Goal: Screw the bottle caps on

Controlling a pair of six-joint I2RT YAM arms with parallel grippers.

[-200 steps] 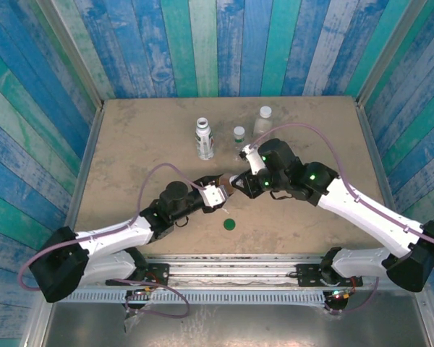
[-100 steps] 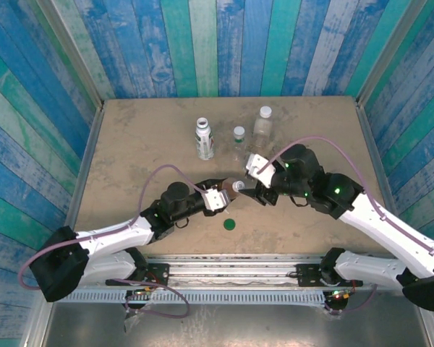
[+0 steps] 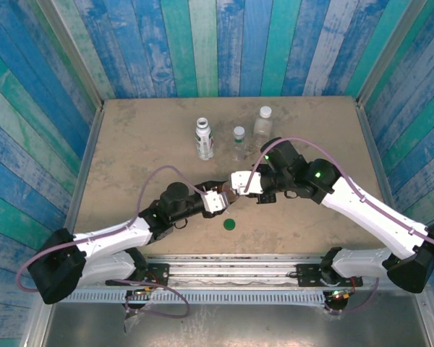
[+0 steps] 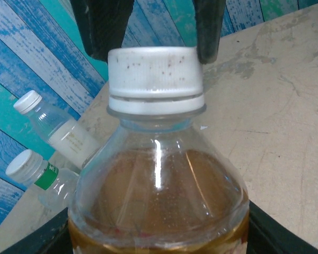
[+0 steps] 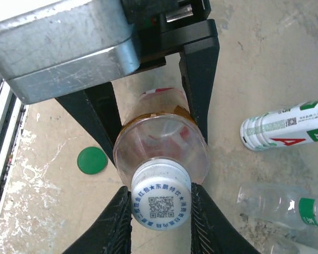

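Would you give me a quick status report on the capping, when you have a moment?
Left gripper clamped on amber bottle. Right gripper pinching white cap on its neck. Green cap loose on table, not in the way.

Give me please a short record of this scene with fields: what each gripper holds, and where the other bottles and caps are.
left gripper: shut on amber bottle, around its body
right gripper: shut on white cap, which sits on that bottle's neck
green cap: loose on table, near the grippers
white-labelled bottle: upright, far side
small clear bottle: upright beside it, white cap on
larger clear bottle: upright, rightmost, white cap on
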